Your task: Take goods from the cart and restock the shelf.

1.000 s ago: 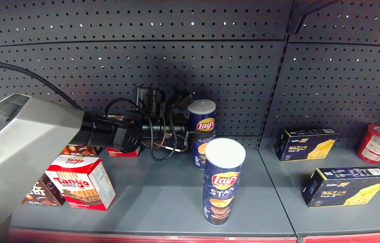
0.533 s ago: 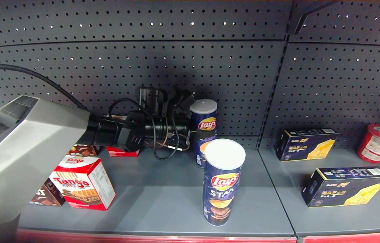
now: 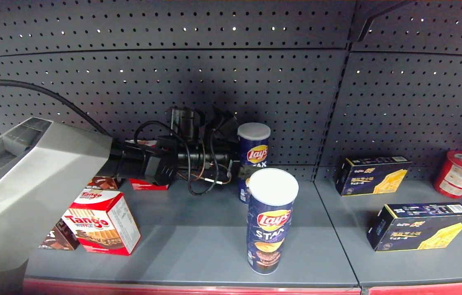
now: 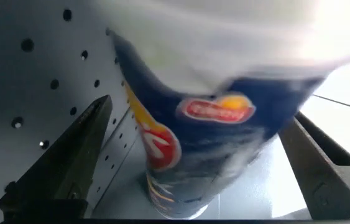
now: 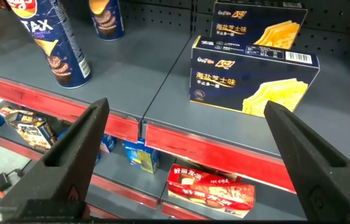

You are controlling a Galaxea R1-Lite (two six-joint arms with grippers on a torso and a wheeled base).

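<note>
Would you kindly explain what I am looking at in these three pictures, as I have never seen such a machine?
This is a two-armed robot restocking a shop shelf. The wide picture comes from a camera on its head, looking down at the shelf; the other two come from cameras on its wrists, each looking out past that arm's pincer. On the shelf stand two tall blue cans, a front can and a rear can, with a wafer box to the left, dark boxes to the right and a red cup farthest right. The left pincer is around the rear can by the back wall; it has opened and does not grip it. The right pincer is open and empty, out in front of the shelf.
</note>
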